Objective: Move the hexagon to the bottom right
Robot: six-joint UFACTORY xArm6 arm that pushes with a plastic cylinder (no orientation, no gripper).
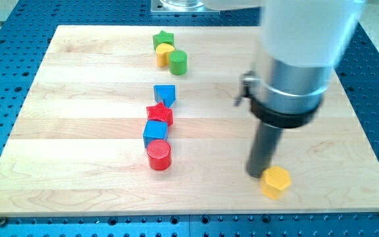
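The yellow hexagon (276, 182) lies on the wooden board (77, 118) near its bottom edge, right of centre. My tip (256, 174) rests on the board just to the hexagon's left and slightly above it, touching or nearly touching its upper-left side. The dark rod rises from there into the arm's grey and white body, which hides part of the board's upper right.
A column at the board's middle holds a blue block (165, 95), a red star (160, 114), a blue cube (155, 133) and a red cylinder (158, 155). Near the top stand a green star (164, 39), a yellow block (165, 54) and a green cylinder (178, 62).
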